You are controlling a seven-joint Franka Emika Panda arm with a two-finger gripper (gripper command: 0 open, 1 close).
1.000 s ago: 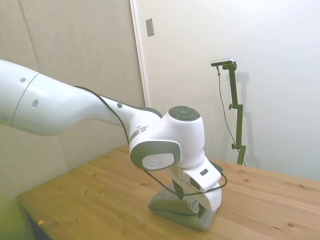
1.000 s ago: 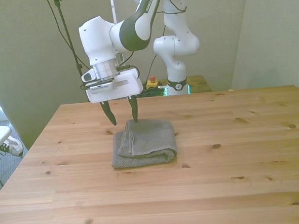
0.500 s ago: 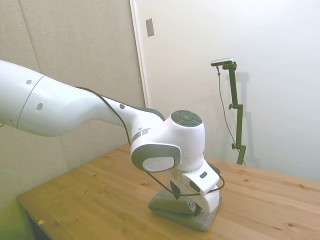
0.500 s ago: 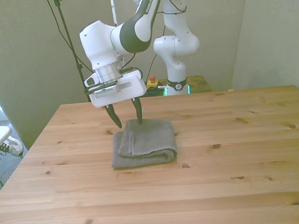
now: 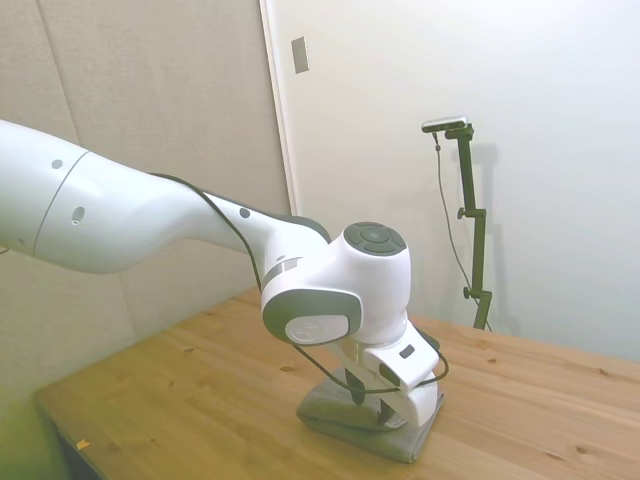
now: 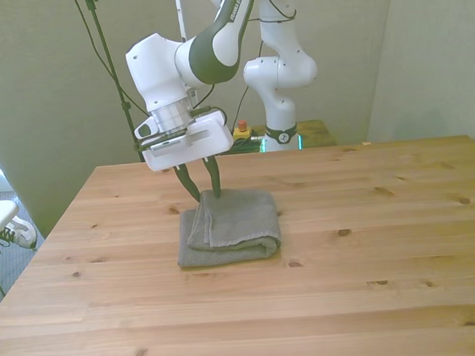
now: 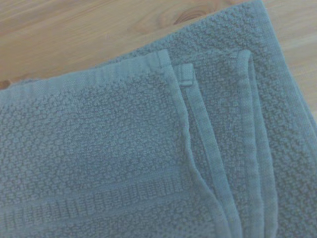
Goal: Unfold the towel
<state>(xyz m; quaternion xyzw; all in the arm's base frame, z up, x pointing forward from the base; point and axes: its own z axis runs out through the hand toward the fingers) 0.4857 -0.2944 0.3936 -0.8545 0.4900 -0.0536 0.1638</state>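
Observation:
The grey-olive towel (image 6: 232, 227) lies folded in several layers on the wooden table (image 6: 366, 299), left of centre in the front view. My gripper (image 6: 206, 194) stands over the towel's far corner on the front view's left. Its dark fingers (image 6: 213, 178) point down and are drawn partly together on the cloth edge. In the side view the white hand (image 5: 405, 380) sits right on the towel (image 5: 345, 418) and leaves the fingertips in view. The wrist view shows the towel (image 7: 99, 148) from close by, with stacked hemmed edges and one folded corner, and bare wood beyond it.
Bare table wood surrounds the towel on all sides, with the widest stretch toward the front view's right. The robot base (image 6: 278, 79) stands behind the far edge. A pale wall and door frame (image 5: 280, 120) lie beyond the table in the side view.
The gripper has sunk a little onto the towel's far corner, and its fingers have closed only part way. The towel has not moved.

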